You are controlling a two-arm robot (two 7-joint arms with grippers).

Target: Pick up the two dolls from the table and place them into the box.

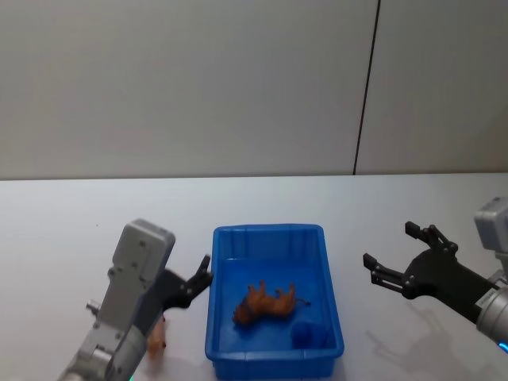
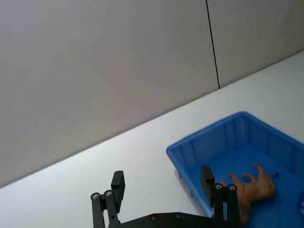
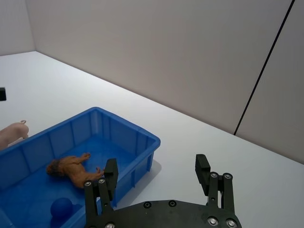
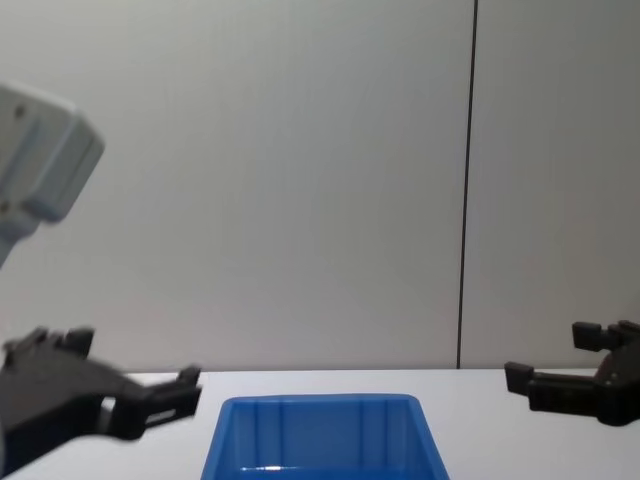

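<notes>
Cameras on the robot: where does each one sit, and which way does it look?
Head view: up high, looking down at the white table; left pincer and right pincer flank the bright blue plastic box.
Chest view: lower, looking level toward the wall; both open pincers reach in from the sides.
Left wrist view: behind the left pincer, facing the box.
Right wrist view: behind the right pincer, facing the box.
Shared: both wrist views show the orange-brown animal doll inside the box.
</notes>
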